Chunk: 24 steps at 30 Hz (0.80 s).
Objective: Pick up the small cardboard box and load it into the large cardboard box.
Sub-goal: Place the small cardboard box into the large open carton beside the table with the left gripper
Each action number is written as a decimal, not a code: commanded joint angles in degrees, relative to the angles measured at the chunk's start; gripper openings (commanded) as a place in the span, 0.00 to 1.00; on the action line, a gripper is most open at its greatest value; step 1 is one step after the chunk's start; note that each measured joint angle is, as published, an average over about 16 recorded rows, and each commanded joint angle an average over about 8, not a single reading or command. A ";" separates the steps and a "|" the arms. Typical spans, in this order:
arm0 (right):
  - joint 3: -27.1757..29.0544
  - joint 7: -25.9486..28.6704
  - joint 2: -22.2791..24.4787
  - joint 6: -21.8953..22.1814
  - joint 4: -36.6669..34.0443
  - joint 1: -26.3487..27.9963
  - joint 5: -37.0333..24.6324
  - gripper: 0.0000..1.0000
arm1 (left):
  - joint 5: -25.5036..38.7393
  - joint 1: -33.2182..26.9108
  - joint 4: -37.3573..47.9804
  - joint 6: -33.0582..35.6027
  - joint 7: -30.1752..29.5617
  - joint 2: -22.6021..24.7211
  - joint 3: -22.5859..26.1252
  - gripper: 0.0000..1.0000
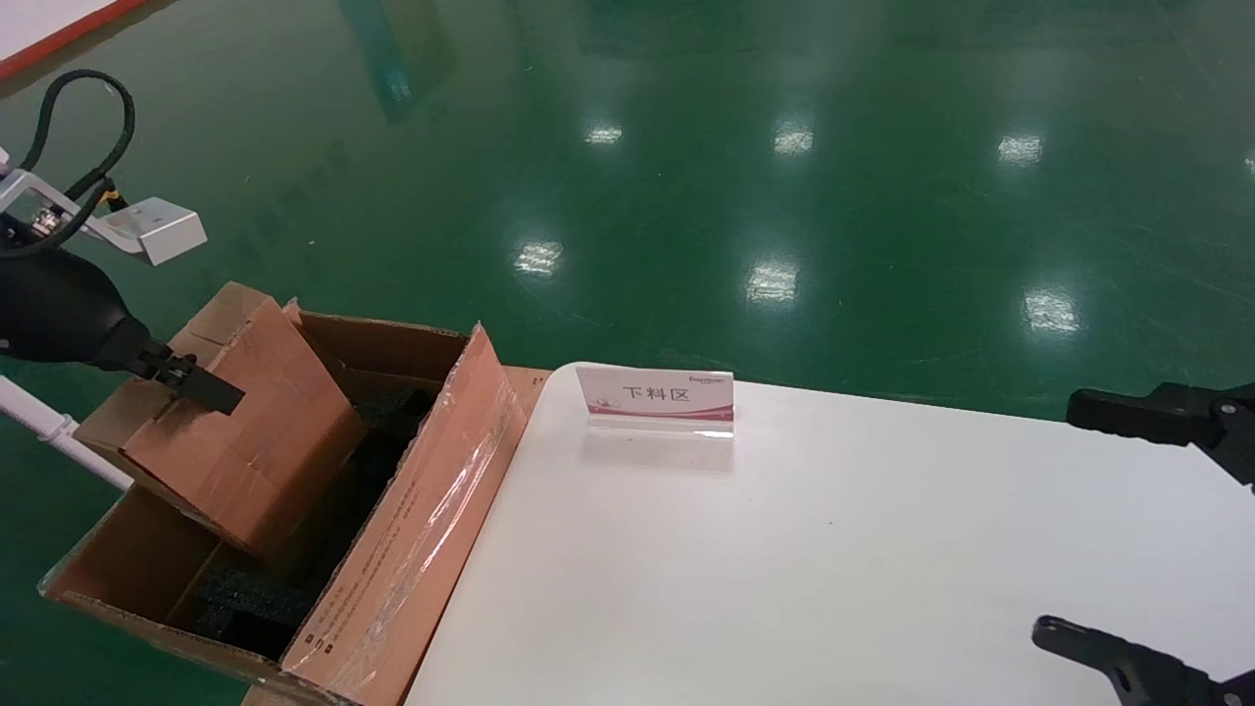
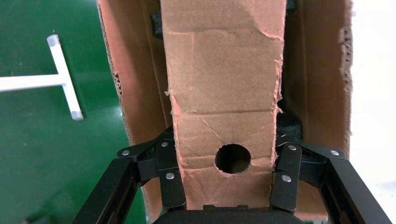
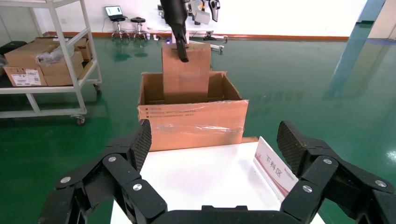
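Observation:
My left gripper (image 1: 196,384) is shut on the small cardboard box (image 1: 245,422) and holds it tilted, with its lower end down inside the large cardboard box (image 1: 422,529). In the left wrist view the fingers (image 2: 170,186) press both sides of the small box (image 2: 224,84), near its round hole (image 2: 232,158). The large box (image 2: 135,84) stands open, with taped flaps and black foam (image 1: 245,603) inside. My right gripper (image 1: 1057,518) is open and empty over the table's right side. The right wrist view shows it open (image 3: 215,133), with both boxes (image 3: 191,123) farther off.
A white table (image 1: 784,569) stands beside the large box and bears a small sign stand (image 1: 655,397). A white pipe frame (image 1: 59,431) lies on the green floor left of the box. A shelf with cartons (image 3: 42,65) stands far off.

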 commanded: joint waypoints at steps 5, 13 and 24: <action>-0.02 -0.01 0.01 0.01 0.00 0.00 0.01 1.00 | -0.62 3.80 0.98 -2.91 -1.61 -0.14 0.52 0.00; -0.04 -0.02 0.02 0.02 0.00 0.01 0.03 1.00 | -0.28 8.05 1.84 -6.68 -2.72 0.22 1.37 0.00; -0.07 -0.04 0.03 0.03 0.00 0.02 0.05 1.00 | 2.95 10.94 1.79 -11.84 -4.60 0.52 2.77 0.00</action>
